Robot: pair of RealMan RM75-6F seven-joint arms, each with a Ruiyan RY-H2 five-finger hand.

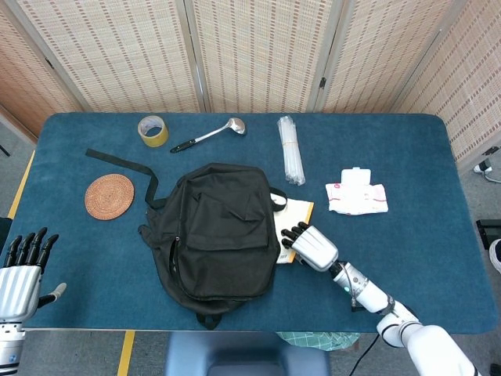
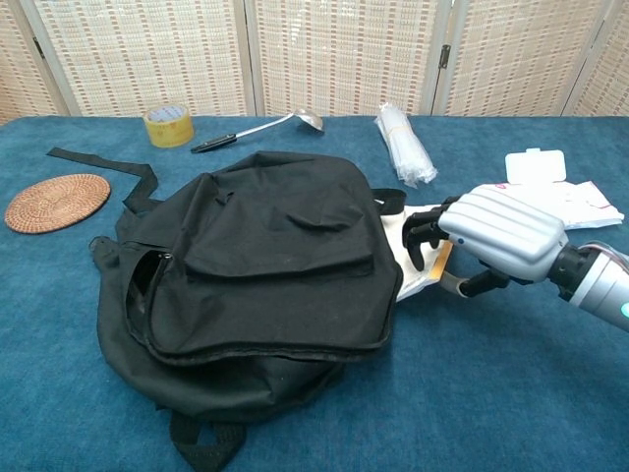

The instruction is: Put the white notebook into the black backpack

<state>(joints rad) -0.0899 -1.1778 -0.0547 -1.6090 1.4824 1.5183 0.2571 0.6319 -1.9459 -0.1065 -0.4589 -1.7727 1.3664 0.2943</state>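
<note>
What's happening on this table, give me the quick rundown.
The robot's right hand has its fingers over the white notebook, which lies on the table tucked against the right side of the black backpack. The near edge of the notebook looks tilted up under the hand, so it seems to be gripping it. The notebook is not yet inside the backpack. The left hand is idle at the table's near left corner, fingers apart, holding nothing.

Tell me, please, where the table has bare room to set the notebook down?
Bare cloth lies right of the wet wipes pack, along the near edge beside the right robot hand, and below the woven coaster. It is crowded between the black backpack and plastic sleeve.
</note>
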